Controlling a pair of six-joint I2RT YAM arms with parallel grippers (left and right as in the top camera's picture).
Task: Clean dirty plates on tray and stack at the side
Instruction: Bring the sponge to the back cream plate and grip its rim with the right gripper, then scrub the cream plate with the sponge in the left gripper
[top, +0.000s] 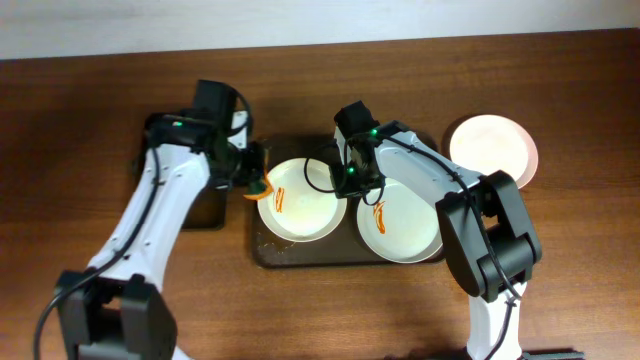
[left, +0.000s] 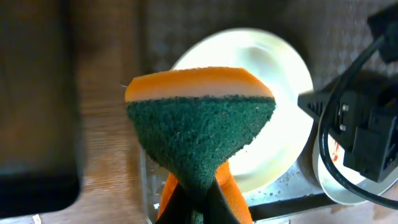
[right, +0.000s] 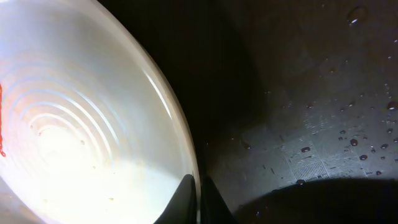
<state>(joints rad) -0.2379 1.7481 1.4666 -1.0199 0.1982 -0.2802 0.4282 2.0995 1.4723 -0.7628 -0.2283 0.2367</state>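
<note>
Two plates sit on the dark brown tray (top: 300, 250). The left plate (top: 300, 200) has an orange-red streak near its left side; the right plate (top: 400, 225) has a red streak too. A third, plain plate (top: 493, 148) lies on the table at the right. My left gripper (top: 255, 180) is shut on an orange and green sponge (left: 202, 124), held at the left plate's (left: 273, 81) left edge. My right gripper (top: 347, 180) is shut on the left plate's rim (right: 186, 149), one finger inside and one outside, over the wet tray base (right: 311, 124).
A smaller black tray (top: 200, 205) lies left of the brown tray, under my left arm; it shows in the left wrist view (left: 37, 106). My two arms are at opposite sides of the left plate. Bare wood table lies at front and far left.
</note>
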